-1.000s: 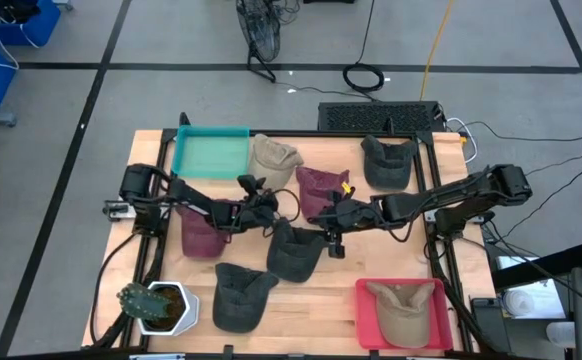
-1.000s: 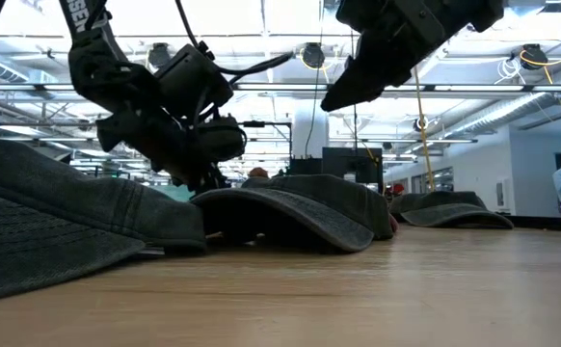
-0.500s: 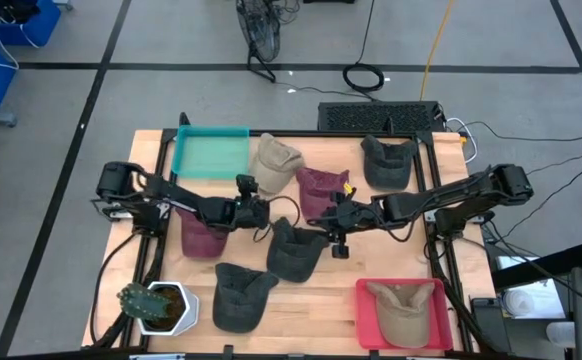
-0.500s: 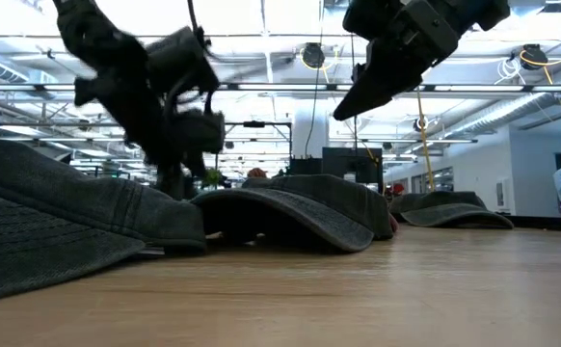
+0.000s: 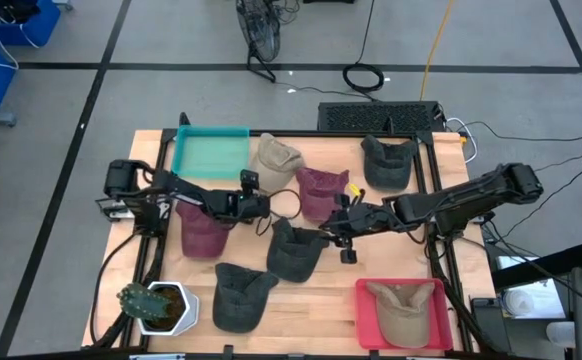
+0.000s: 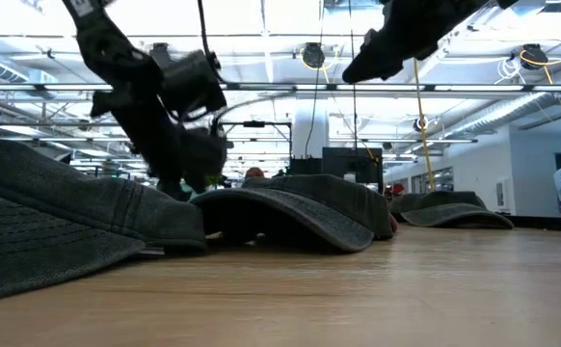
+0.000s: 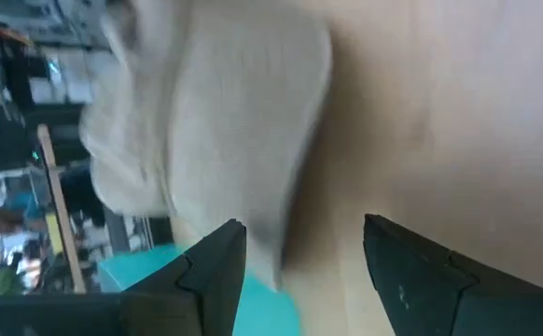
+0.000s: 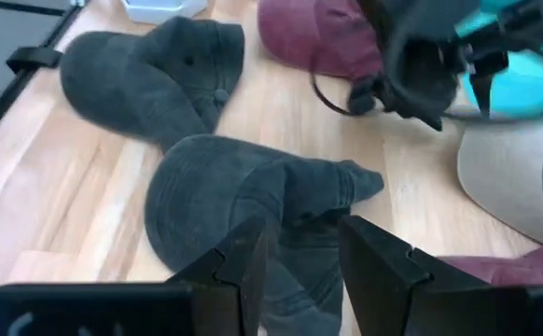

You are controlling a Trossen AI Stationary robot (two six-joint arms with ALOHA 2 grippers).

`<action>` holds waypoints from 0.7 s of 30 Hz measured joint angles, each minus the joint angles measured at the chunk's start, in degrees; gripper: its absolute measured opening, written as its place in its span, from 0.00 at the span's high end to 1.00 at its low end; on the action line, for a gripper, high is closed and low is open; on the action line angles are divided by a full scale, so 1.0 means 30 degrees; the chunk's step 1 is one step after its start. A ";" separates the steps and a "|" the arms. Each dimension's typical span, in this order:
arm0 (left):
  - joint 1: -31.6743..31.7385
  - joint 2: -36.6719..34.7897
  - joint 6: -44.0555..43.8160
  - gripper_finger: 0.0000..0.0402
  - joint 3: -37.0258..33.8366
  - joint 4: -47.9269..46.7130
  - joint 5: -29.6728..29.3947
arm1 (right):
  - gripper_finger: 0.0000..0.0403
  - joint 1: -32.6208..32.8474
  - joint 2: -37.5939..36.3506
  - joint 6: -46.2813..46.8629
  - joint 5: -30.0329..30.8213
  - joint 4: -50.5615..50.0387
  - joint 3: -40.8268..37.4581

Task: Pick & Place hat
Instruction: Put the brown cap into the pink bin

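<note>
As far as can be told, done: one tan hat (image 5: pixel 403 310) already sitting in the red tray (image 5: pixel 363 322); nothing in the teal tray (image 5: pixel 211 155).
Left to do: six hats loose on the counter (image 5: pixel 321 290), so early days, and no grab started.
Right hand (image 5: pixel 337 233): released, fingers (image 8: pixel 243 273) spread with nothing between them, up off the wood.
Centre dark hat (image 8: pixel 243 198): flat on the counter, right under and just ahead of the right hand, not touching. Looks like the next pick.
Left hand (image 5: pixel 258 205): also released and empty, fingers (image 7: pixel 211 271) wide apart.
Second tan hat (image 7: pixel 215 140): straight ahead of the left hand, close but apart, lying beside the teal tray. Probably headed there, just a guess.
Maroon hats: one (image 5: pixel 321 190) between the two hands, one (image 5: pixel 202 232) under the left arm.
Other dark hats: one (image 5: pixel 241 295) at the near edge by the potted plant (image 5: pixel 156 305), one (image 5: pixel 388 160) at the far right.
</note>
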 joint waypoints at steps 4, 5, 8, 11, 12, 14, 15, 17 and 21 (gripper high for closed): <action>0.0679 0.0510 0.0417 0.46 0.0006 0.1512 -0.1413 | 0.70 0.0051 -0.0229 -0.0281 0.0036 -0.0008 0.0000; 0.0842 0.0538 0.0563 0.46 0.0008 0.2005 -0.1538 | 0.70 0.0052 -0.0220 -0.0355 0.0035 0.0012 0.0007; 0.1248 0.0581 0.0843 0.46 0.0025 0.3103 -0.1559 | 0.70 0.0058 -0.0206 -0.0434 0.0029 -0.0088 0.0000; 0.1496 0.0574 0.1011 0.46 0.0022 0.3910 -0.1476 | 0.70 0.0058 -0.0211 -0.0504 0.0029 -0.0207 0.0000; 0.1557 0.0574 0.1065 0.46 0.0022 0.3965 -0.1465 | 0.70 0.0058 -0.0207 -0.0511 0.0035 -0.0254 0.0000; 0.1594 0.0574 0.1066 0.49 0.0022 0.3983 -0.1463 | 0.70 0.0058 -0.0207 -0.0511 0.0029 -0.0319 0.0000; 0.1594 0.0574 0.1055 0.51 0.0022 0.4007 -0.1469 | 0.70 0.0058 -0.0207 -0.0511 0.0033 -0.0309 0.0000; 0.1583 0.0574 0.0977 0.57 0.0022 0.4233 -0.1461 | 0.70 0.0058 -0.0207 -0.0511 0.0029 -0.0332 0.0000; 0.1572 0.0574 0.0329 0.73 0.0022 0.4738 -0.1257 | 0.70 0.0058 -0.0207 -0.0511 0.0029 -0.0326 0.0000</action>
